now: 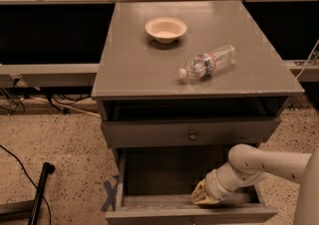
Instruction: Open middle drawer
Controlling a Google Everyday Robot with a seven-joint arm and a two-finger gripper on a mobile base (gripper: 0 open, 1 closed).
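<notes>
The middle drawer (149,215) of the grey cabinet stands pulled far out at the bottom of the view, its dark interior (159,174) exposed and bare. My gripper (201,197), a yellowish tip on a white wrist, reaches in from the right and rests just behind the drawer's front panel, right of centre. The white arm (264,164) crosses over the drawer's right side. The drawer's knob is cut off by the frame's lower edge.
Above it, the top drawer (149,133) with its small round knob (192,135) sits slightly out. On the cabinet top (129,69) are a cream bowl (166,29) and a lying plastic bottle (208,62). A black pole (39,194) and cables lie on the floor at left.
</notes>
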